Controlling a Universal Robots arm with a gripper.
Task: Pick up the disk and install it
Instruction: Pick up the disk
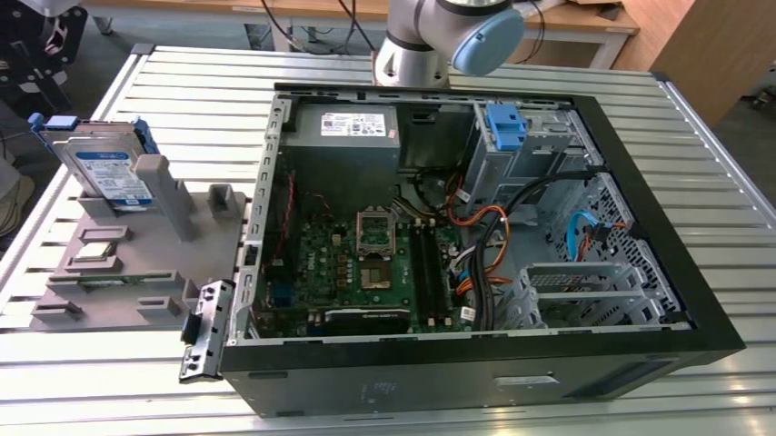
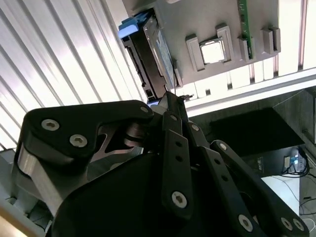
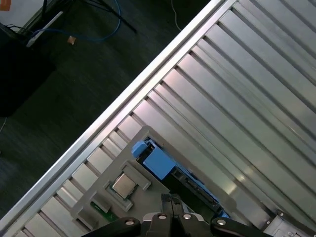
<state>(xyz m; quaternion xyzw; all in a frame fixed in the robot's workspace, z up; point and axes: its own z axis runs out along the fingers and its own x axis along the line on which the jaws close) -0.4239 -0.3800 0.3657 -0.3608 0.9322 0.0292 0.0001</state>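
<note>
Second wrist view: one disk [image 2: 150,59] upright on one grey fixture [image 2: 197,19]; two fingers [image 2: 171,111] together, empty.

From my console I saw a slatted aluminium table [image 1: 710,163] that caught bright glare along its ribs. Beyond its edge lay dark floor [image 3: 64,98] with a loose blue cable [image 3: 84,33]. Farther off stood a wooden workbench [image 1: 582,23] and a brown wooden panel [image 1: 715,45].

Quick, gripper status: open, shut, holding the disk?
Gripper: fingers shut, holding nothing. The disk sits in the grey holder, apart from it.
</note>
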